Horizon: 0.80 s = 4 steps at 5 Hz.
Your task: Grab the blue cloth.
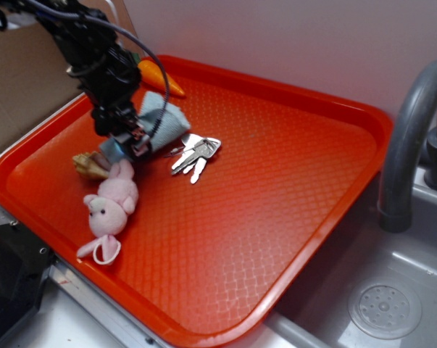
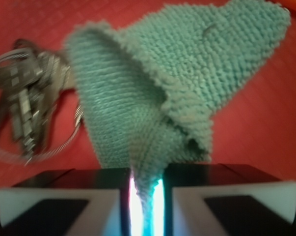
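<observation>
Gripping the blue cloth [image 2: 187, 73] over the tray [image 1: 290, 181].
Fingers [image 2: 79, 196] pinch one corner; its length runs away toward the carrot [image 1: 160, 76].

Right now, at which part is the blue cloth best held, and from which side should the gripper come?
At its gathered corner, from above. In the wrist view the blue cloth narrows into a thin fold that runs between the fingers of the gripper, which look closed on it. That bunched end fits the narrow gap. The keys lie close beside it on the red tray, so a steep approach probably avoids them.
</observation>
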Available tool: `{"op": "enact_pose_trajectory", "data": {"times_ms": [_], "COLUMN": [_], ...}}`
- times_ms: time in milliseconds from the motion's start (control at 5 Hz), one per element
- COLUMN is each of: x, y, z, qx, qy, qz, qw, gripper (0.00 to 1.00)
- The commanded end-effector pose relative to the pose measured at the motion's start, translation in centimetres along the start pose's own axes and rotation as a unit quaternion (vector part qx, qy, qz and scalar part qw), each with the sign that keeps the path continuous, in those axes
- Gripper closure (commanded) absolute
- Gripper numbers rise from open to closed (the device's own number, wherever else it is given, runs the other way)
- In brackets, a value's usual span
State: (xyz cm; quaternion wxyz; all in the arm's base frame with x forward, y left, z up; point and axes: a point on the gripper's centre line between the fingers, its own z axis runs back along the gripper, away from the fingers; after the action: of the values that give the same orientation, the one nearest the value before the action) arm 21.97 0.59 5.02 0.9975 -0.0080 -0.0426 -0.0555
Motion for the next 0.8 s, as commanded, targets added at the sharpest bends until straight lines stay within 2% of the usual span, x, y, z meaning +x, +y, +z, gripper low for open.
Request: {"op": "enact_pose_trajectory", "data": {"times_ms": [0, 200, 400, 600], "x": [-0.4, -0.6, 0.8, 2.1], "y": [-1.2, -2.3, -5.1, -7.2], "z": [10.9, 15.5, 20.4, 22.8], "qx": [0.000, -0.007, -0.005, 0.005], "qy": [-0.072, -0.077, -0.050, -0.052], "qz": [0.038, 0.052, 0.091, 0.079], "qw": [0.997, 0.996, 0.995, 0.995], "gripper": [1.00, 1.00, 1.00, 1.00]}}
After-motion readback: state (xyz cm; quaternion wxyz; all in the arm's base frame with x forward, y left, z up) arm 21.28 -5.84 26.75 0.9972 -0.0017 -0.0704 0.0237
